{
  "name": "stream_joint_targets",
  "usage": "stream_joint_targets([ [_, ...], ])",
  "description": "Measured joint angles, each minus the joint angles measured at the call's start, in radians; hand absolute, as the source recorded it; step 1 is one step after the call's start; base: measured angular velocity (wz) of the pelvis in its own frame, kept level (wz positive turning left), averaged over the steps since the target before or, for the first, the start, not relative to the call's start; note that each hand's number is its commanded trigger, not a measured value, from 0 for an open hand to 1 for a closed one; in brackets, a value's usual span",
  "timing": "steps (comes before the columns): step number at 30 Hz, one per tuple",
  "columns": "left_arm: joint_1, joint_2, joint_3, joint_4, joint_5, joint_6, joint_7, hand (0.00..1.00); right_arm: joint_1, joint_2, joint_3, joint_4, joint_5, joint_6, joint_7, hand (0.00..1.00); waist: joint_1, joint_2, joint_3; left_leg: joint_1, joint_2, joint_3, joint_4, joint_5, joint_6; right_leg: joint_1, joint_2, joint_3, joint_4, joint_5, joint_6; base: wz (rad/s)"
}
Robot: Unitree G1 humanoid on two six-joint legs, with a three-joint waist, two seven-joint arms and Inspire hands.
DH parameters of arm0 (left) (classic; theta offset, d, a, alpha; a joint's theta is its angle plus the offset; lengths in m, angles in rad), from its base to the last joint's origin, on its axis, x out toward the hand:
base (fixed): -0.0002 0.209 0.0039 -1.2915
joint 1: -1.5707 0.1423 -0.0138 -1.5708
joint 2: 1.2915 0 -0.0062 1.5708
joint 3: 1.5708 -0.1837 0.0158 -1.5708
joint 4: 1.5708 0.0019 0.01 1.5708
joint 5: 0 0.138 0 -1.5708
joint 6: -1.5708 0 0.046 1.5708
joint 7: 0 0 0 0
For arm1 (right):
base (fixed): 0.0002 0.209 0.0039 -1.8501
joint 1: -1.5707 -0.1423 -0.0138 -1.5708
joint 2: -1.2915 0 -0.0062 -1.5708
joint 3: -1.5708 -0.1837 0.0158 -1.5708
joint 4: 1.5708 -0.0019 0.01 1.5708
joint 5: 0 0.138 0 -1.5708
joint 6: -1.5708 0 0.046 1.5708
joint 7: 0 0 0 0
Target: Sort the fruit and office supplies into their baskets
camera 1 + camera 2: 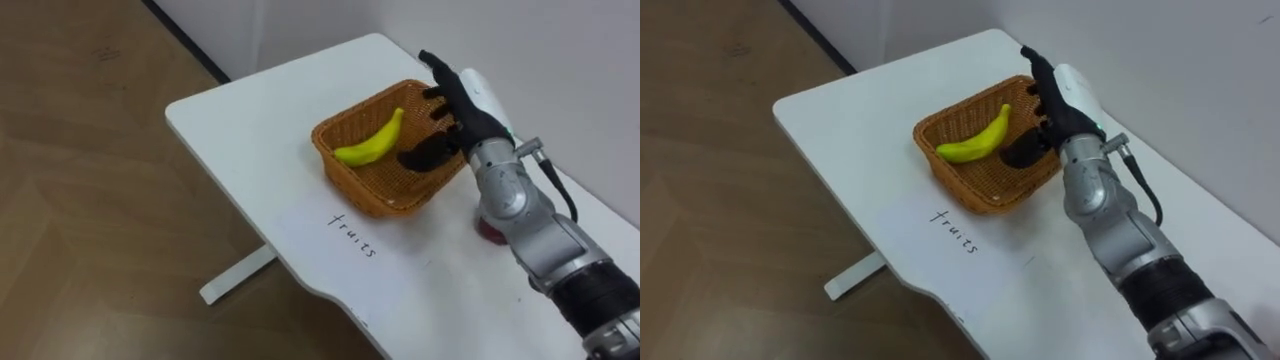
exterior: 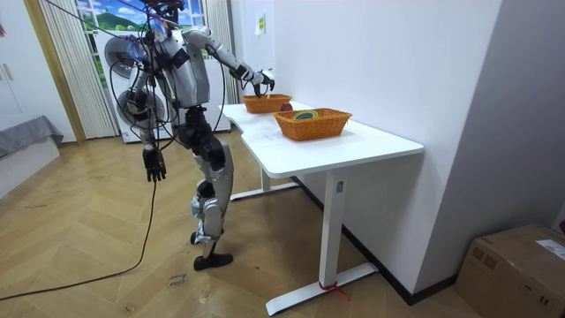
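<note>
A yellow banana [image 1: 372, 143] lies inside the wicker fruit basket [image 1: 345, 178] on the white table [image 1: 240, 120]. My right hand [image 1: 458, 108] hovers over the basket's far right side, fingers straight and thumb spread above the weave, holding nothing. A red fruit [image 1: 490, 232] peeks out from behind my right forearm on the tabletop; in the room view the red fruit [image 2: 284, 107] sits between the two baskets. My left hand [image 2: 155, 166] hangs relaxed at my side, away from the table.
A handwritten label [image 1: 352, 235] is marked on the table in front of the fruit basket. A second wicker basket [image 2: 311, 132] holding a few items stands nearer the room camera. The wall runs close behind the table. A cardboard box [image 2: 521, 265] sits on the floor.
</note>
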Motion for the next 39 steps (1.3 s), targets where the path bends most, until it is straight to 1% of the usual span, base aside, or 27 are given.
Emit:
stream_joint_targets([
  [1,0.001,-0.003,0.000,0.000,0.000,0.002,0.000,0.00,0.001,0.000,0.000,-0.005,-0.006,0.000,0.001,0.00,-0.001,0.005,0.0004,0.006,0.000,0.002,-0.001,-0.001,0.001,0.005,-0.001,0.000,0.000,0.000,0.000,-0.10],
  [2,0.002,-0.008,0.000,0.001,0.000,0.007,-0.001,0.00,0.002,0.000,0.000,-0.018,-0.023,0.000,0.003,0.00,-0.004,0.015,-0.0016,0.018,0.000,0.005,-0.006,-0.001,0.002,0.011,-0.002,0.003,0.000,0.000,0.000,-0.09],
  [3,0.004,-0.010,-0.001,0.001,-0.001,0.009,-0.003,0.00,0.003,0.000,0.000,-0.040,-0.034,0.001,0.004,0.00,-0.009,0.023,-0.0061,0.030,0.000,0.008,-0.011,-0.001,0.002,0.015,-0.003,0.011,0.000,0.000,0.001,-0.09],
  [4,0.005,-0.011,-0.001,0.001,-0.001,0.009,-0.005,0.00,0.003,0.000,0.000,-0.054,-0.035,0.001,0.004,0.00,-0.013,0.027,-0.0078,0.036,0.000,0.009,-0.014,-0.001,0.002,0.020,-0.003,0.013,0.000,0.000,0.001,-0.09],
  [6,0.015,-0.016,0.000,0.000,-0.001,0.010,-0.011,0.00,0.003,0.000,-0.001,-0.104,-0.036,-0.001,0.005,0.00,-0.028,0.042,-0.0183,0.063,0.001,0.019,-0.027,-0.001,0.002,0.036,-0.004,0.027,-0.001,-0.001,0.002,-0.13],
  [7,0.019,-0.019,0.000,-0.002,-0.001,0.011,-0.012,0.00,0.003,-0.001,-0.001,-0.113,-0.036,-0.001,0.005,0.00,-0.032,0.046,-0.0188,0.072,0.001,0.021,-0.032,0.000,0.002,0.043,-0.005,0.027,-0.001,-0.001,0.002,-0.08],
  [8,0.031,-0.025,0.000,-0.017,-0.001,0.011,-0.014,0.00,0.003,-0.003,-0.003,-0.128,-0.036,-0.002,0.005,0.00,-0.047,0.052,-0.0199,0.088,0.000,0.020,-0.036,0.000,0.003,0.059,-0.006,0.026,-0.002,-0.001,0.002,0.00],
  [9,0.043,-0.031,0.001,-0.037,-0.001,0.009,-0.014,0.00,0.003,-0.008,-0.006,-0.142,-0.035,-0.002,0.005,0.00,-0.059,0.055,-0.0209,0.097,-0.002,0.021,-0.039,0.000,0.003,0.071,-0.007,0.027,-0.003,-0.004,0.007,0.00],
  [11,0.045,-0.037,0.002,-0.049,-0.001,0.003,-0.014,0.00,0.003,-0.025,-0.011,-0.156,-0.031,-0.008,0.005,0.00,-0.074,0.056,-0.0214,0.105,-0.002,0.020,-0.040,0.000,0.003,0.081,-0.007,0.027,-0.006,-0.005,0.009,0.00],
  [13,0.039,-0.041,0.001,-0.048,-0.002,-0.002,-0.014,0.00,0.005,-0.031,-0.036,-0.168,-0.012,-0.020,0.005,0.00,-0.089,0.058,-0.0223,0.108,-0.002,0.021,-0.039,0.000,0.002,0.089,-0.005,0.031,-0.019,-0.005,0.009,0.00],
  [15,0.036,-0.042,0.001,-0.046,-0.019,-0.004,-0.014,0.00,0.007,-0.047,-0.058,-0.191,-0.012,-0.027,0.005,0.00,-0.114,0.065,-0.0252,0.116,-0.003,0.026,-0.041,0.000,0.003,0.092,-0.007,0.035,-0.016,-0.005,0.009,-0.05],
  [16,0.035,-0.043,0.001,-0.045,-0.023,-0.002,-0.013,0.00,0.007,-0.047,-0.066,-0.193,-0.013,-0.030,0.005,0.00,-0.118,0.068,-0.0269,0.118,-0.003,0.030,-0.043,0.001,0.004,0.092,-0.008,0.038,-0.016,-0.005,0.009,-0.15],
  [18,0.031,-0.052,0.001,-0.039,-0.023,0.002,-0.008,0.00,0.007,-0.047,-0.088,-0.197,-0.013,-0.032,0.001,0.00,-0.141,0.079,-0.0315,0.129,-0.004,0.046,-0.057,0.006,0.011,0.091,-0.015,0.046,-0.015,-0.006,0.009,-0.17],
  [19,0.030,-0.053,0.001,-0.039,-0.023,0.002,-0.007,0.00,0.007,-0.047,-0.091,-0.198,-0.013,-0.032,0.000,0.00,-0.146,0.081,-0.0314,0.132,-0.005,0.048,-0.060,0.006,0.012,0.092,-0.017,0.048,-0.013,-0.006,0.010,-0.11],
  [20,0.024,-0.054,0.003,-0.039,-0.022,0.002,-0.003,0.00,0.007,-0.047,-0.096,-0.201,0.009,-0.032,0.000,0.00,-0.162,0.081,-0.0314,0.137,-0.008,0.050,-0.067,0.008,0.014,0.092,-0.020,0.052,-0.012,-0.007,0.012,-0.10],
  [22,0.010,-0.055,0.001,-0.039,-0.023,0.003,0.010,0.00,0.007,-0.047,-0.112,-0.202,0.065,-0.032,0.000,0.00,-0.173,0.081,-0.0314,0.141,-0.009,0.054,-0.075,0.009,0.016,0.093,-0.022,0.057,-0.013,-0.007,0.014,-0.06],
  [23,-0.001,-0.058,0.000,-0.039,-0.024,0.003,0.017,0.00,0.007,-0.047,-0.125,-0.202,0.111,-0.032,-0.001,0.00,-0.186,0.080,-0.0314,0.142,-0.010,0.055,-0.078,0.010,0.017,0.098,-0.023,0.057,-0.013,-0.006,0.015,0.00],
  [25,-0.013,-0.061,-0.007,-0.041,-0.023,0.002,0.023,0.00,0.007,-0.047,-0.140,-0.202,0.182,-0.032,-0.001,0.00,-0.194,0.081,-0.0310,0.147,-0.010,0.057,-0.084,0.010,0.018,0.100,-0.024,0.059,-0.013,-0.005,0.017,0.00],
  [26,-0.020,-0.062,-0.012,-0.041,-0.022,0.002,0.024,0.00,0.007,-0.047,-0.154,-0.199,0.229,-0.032,-0.001,0.00,-0.204,0.081,-0.0304,0.152,-0.010,0.058,-0.088,0.010,0.018,0.102,-0.024,0.060,-0.013,-0.005,0.017,0.00],
  [28,-0.027,-0.066,-0.020,-0.040,-0.023,0.002,0.028,0.00,0.007,-0.047,-0.176,-0.195,0.296,-0.032,-0.003,0.00,-0.217,0.084,-0.0281,0.157,-0.010,0.058,-0.090,0.010,0.018,0.109,-0.024,0.059,-0.015,-0.005,0.017,0.02],
  [30,-0.038,-0.067,-0.042,-0.035,-0.023,0.002,0.030,0.00,0.007,-0.047,-0.207,-0.187,0.367,-0.034,-0.005,0.00,-0.233,0.089,-0.0235,0.156,-0.010,0.055,-0.092,0.010,0.018,0.108,-0.023,0.055,-0.017,-0.005,0.017,0.04],
  [35,-0.044,-0.083,-0.058,-0.006,-0.023,0.003,0.032,0.00,0.014,-0.047,-0.234,-0.149,0.447,-0.033,-0.006,0.00,-0.265,0.100,-0.0163,0.156,-0.007,0.059,-0.095,0.010,0.018,0.105,-0.021,0.059,-0.018,-0.005,0.017,-0.02],
  [39,-0.044,-0.098,-0.057,0.004,-0.024,0.011,0.032,0.00,0.020,-0.047,-0.242,-0.147,0.503,-0.033,-0.005,0.00,-0.275,0.106,-0.0187,0.159,-0.004,0.069,-0.101,0.010,0.017,0.102,-0.020,0.069,-0.018,-0.005,0.017,-0.07],
])
